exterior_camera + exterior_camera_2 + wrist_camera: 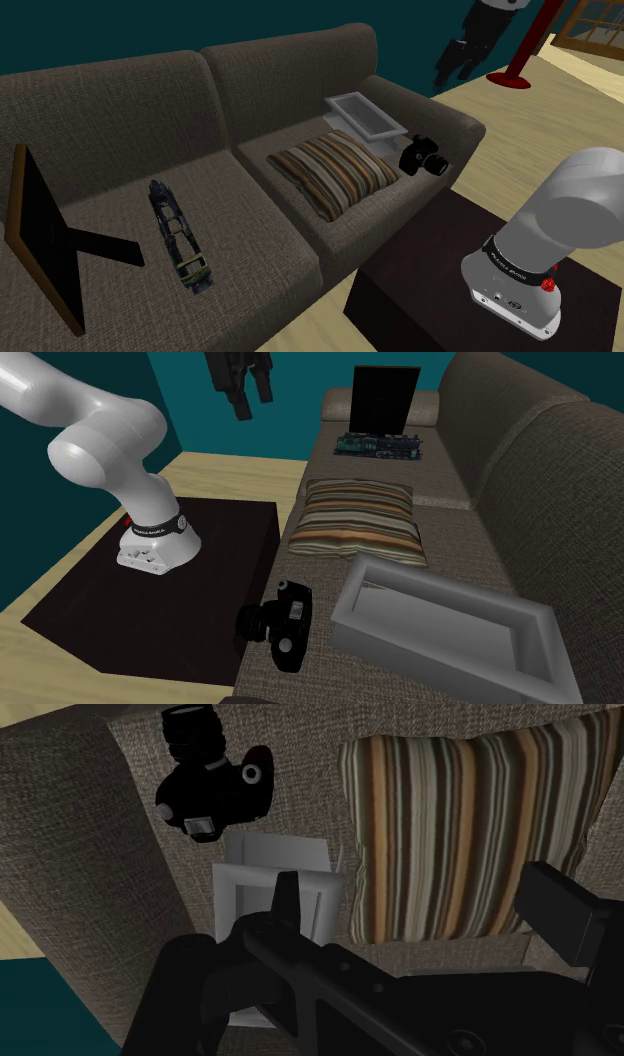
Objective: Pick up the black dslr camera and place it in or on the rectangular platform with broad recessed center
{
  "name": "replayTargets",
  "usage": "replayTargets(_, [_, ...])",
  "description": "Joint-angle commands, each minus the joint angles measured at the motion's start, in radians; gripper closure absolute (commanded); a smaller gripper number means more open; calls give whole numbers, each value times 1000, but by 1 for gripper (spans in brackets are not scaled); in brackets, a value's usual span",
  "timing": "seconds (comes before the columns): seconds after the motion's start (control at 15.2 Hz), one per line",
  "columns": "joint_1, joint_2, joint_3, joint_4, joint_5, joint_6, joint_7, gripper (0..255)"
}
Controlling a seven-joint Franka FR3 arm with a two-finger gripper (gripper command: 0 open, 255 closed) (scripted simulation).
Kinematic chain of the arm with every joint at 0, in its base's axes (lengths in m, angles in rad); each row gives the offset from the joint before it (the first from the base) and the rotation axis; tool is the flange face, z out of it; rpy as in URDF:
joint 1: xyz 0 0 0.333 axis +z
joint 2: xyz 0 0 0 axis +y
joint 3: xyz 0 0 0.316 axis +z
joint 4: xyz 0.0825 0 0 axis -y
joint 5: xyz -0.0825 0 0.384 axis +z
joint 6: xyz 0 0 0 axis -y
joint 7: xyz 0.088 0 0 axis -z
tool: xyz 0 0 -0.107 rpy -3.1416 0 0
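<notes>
The black camera (284, 624) sits at the sofa (470, 542) seat's front edge beside the grey tray (425, 650), body along that edge, lens facing outward, with the end effector (255, 404) spread and empty.

The camera (424, 157) lies on the sofa (240, 210) just beside the tray (365, 116).

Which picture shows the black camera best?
The second exterior view: the camera is close, lens and body clear. The shoulder view shows it small at the sofa's edge; the wrist view, from above.
</notes>
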Motion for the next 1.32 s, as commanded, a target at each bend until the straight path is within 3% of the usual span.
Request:
replayTargets(0.0, [-10, -20, -28, -73, -24, 66, -29, 0])
replayTargets(0.66, [-108, -40, -212, -369, -183, 402, -191, 0])
replayTargets(0.99, [-173, 69, -333, -458, -282, 629, -282, 0])
replayTargets(1.25, [-208, 234, -442, -488, -354, 849, -359, 0])
